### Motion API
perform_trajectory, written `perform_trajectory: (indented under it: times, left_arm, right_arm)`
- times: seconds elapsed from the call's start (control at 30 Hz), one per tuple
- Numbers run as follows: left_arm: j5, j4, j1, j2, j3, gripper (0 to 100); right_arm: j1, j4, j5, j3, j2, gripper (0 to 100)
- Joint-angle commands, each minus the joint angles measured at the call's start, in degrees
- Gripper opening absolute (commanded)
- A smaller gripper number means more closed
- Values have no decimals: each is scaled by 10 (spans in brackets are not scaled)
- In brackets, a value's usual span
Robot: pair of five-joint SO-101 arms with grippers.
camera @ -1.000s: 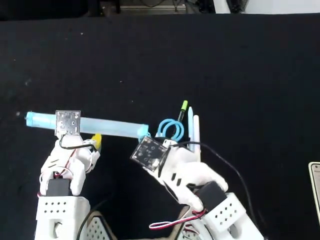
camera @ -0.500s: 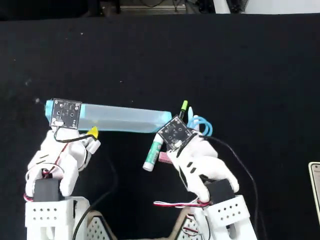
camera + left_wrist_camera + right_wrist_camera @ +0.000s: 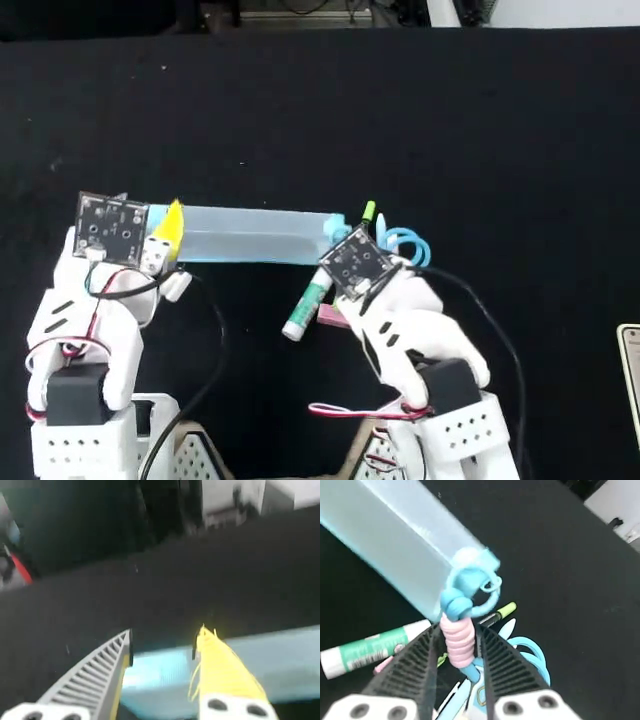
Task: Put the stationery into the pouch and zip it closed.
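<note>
The light blue pouch (image 3: 250, 235) lies lengthwise across the black table. My left gripper (image 3: 158, 238) is open at the pouch's left end, its grey and yellow fingers (image 3: 220, 675) set apart over the pouch (image 3: 160, 667). My right gripper (image 3: 460, 630) is shut on the pink zipper pull (image 3: 457, 642), which hangs from the ring at the pouch's right end (image 3: 338, 225). A green and white glue stick (image 3: 305, 300) and a pink item (image 3: 330, 316) lie beside the right arm. Blue scissors (image 3: 405, 245), a green-tipped marker (image 3: 368, 211) and a pale pen (image 3: 380, 225) lie just beyond it.
A white object (image 3: 630, 370) sits at the table's right edge. The table's far edge runs along the top of the high view, with room clutter behind it.
The pouch shifted right and away from the arms. My right gripper carried the pouch's right end to the right, uncovering the glue stick. My left arm rose at the pouch's left end.
</note>
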Motion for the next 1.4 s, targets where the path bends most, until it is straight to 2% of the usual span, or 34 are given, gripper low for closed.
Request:
perform_trajectory:
  times: [0.0, 0.17, 0.3, 0.53, 0.73, 0.97, 1.17, 1.23, 1.37]
  left_arm:
    - [-1, -32, 6, 2, -38, 216]
    - [-4, -40, 50, 5, -9, 216]
    - [-5, -102, 55, 64, 22, 216]
    - [-5, -98, 50, 236, -32, 216]
    - [-5, -72, 49, 280, -51, 216]
    - [-6, -72, 37, 280, -53, 216]
    - [-4, -66, 8, 278, -61, 216]
    - [-5, -33, 8, 278, -89, 216]
    - [-3, 86, 14, 278, -183, 216]
  right_arm:
    - [-10, 3, -30, -51, -15, 11]
    - [-93, 5, -33, -50, -15, 11]
    - [-118, 8, -33, -54, -15, 11]
    - [-37, 58, -33, -81, -15, 11]
    - [24, 56, -33, -65, -14, 11]
    - [33, 50, 22, -35, -13, 11]
    - [28, 25, 23, -34, -14, 11]
    - [19, 34, 23, -60, -10, 11]
    - [-1, 83, 25, -150, -7, 11]
